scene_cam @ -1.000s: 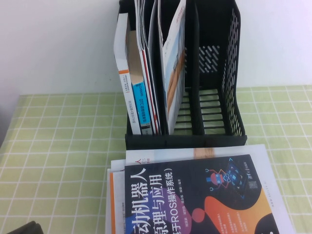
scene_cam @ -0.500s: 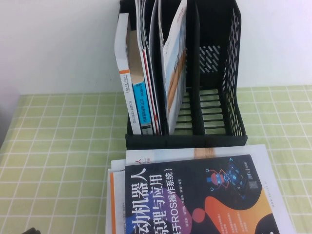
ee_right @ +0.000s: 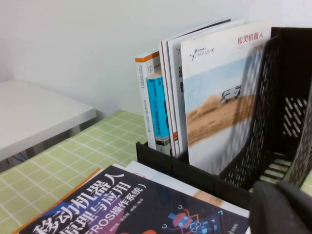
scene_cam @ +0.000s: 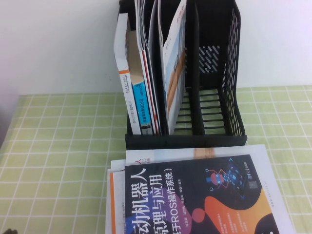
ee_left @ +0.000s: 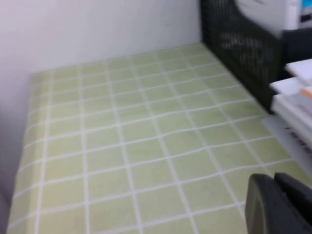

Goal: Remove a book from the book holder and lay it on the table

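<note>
Green-gridded table [scene_cam: 58, 146]: book [scene_cam: 195, 195] flat atop white books at its near edge, before book holder [scene_cam: 229, 139]. Left gripper [ee_left: 278, 204], finger state indiscernible, now barely showing in high view's near-left corner. Right gripper [ee_right: 282, 207] pressed together, empty.

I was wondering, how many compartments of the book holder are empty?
1: the book holder's rightmost compartment. The others hold upright books, which may hide a divider. Left gripper hangs over bare table; right gripper sits before the holder, near the black book.
</note>
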{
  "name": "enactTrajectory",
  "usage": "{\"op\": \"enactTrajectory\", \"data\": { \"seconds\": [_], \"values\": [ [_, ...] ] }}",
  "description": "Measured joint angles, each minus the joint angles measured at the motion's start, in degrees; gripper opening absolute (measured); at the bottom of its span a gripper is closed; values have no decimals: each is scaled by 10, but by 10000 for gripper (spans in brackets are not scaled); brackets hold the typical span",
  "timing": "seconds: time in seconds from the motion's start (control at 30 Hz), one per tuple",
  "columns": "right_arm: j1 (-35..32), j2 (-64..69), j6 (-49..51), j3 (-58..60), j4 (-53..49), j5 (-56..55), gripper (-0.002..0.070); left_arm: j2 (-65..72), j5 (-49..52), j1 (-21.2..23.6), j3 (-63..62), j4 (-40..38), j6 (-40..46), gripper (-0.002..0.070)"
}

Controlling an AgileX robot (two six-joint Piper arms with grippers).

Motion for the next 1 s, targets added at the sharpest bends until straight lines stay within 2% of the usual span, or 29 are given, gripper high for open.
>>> {"op": "enactTrajectory", "data": {
  "seconds": [0.17, 0.27, 1.0],
  "values": [
    [0, 0, 0, 0, 0, 0, 4, -5, 18, 61, 0, 0, -30, -3],
    [0, 0, 0, 0, 0, 0, 4, -5, 19, 75, 0, 0, -35, -3],
    [0, 0, 0, 0, 0, 0, 4, -5, 21, 77, 0, -11, -38, -3]
  ]
}}
